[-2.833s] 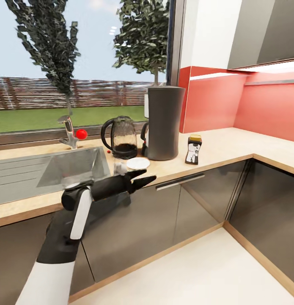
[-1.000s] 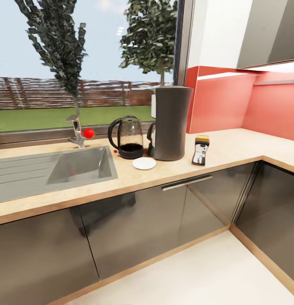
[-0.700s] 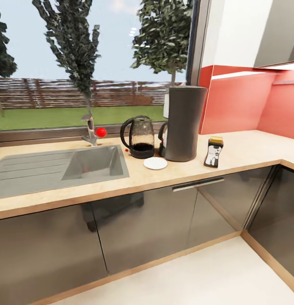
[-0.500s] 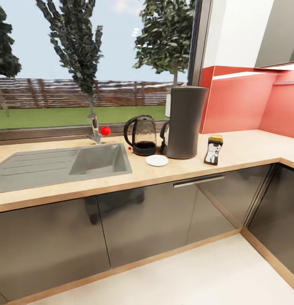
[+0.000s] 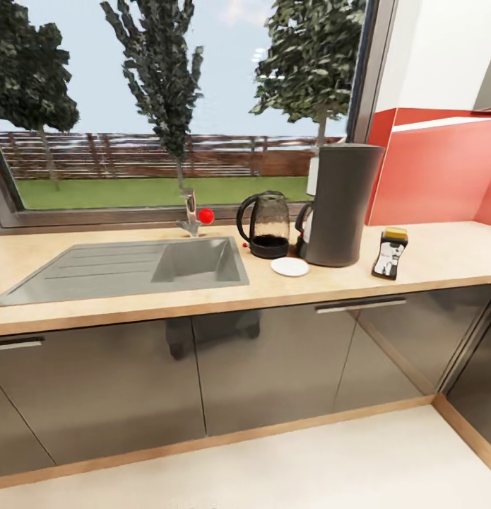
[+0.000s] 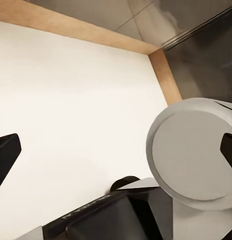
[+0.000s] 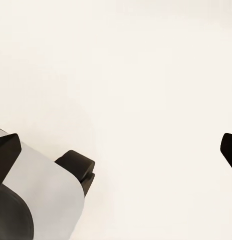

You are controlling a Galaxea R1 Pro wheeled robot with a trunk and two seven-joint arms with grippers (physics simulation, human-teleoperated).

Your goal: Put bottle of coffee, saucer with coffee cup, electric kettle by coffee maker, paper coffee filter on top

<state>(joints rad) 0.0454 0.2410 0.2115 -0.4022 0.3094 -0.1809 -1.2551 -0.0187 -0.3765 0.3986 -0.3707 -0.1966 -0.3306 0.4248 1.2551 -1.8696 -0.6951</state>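
On the kitchen countertop (image 5: 429, 263) the tall dark grey coffee maker (image 5: 340, 205) stands upright. The glass electric kettle (image 5: 266, 226) stands just left of it. The white saucer (image 5: 290, 266) lies in front of both, with nothing on it. The bottle of coffee (image 5: 390, 253) stands right of the machine, apart from it. My left gripper (image 6: 116, 150) hangs open over the floor by the cabinet base. My right gripper (image 7: 116, 147) is open over bare floor. The coffee cup, the paper coffee filter and the kitchen shelf are out of view.
A grey sink (image 5: 196, 260) with a drainboard is set in the worktop on the left, with a tap with a red knob (image 5: 205, 215) behind it. Glossy dark cabinet fronts (image 5: 273, 367) run below, and a red backsplash (image 5: 436, 173) is at the right. Pale floor (image 5: 273, 466) lies in front.
The head view has swung left, so more sink and window show. The left arm, near the saucer 2.8 s ago, has left that view. The counter items stay put.
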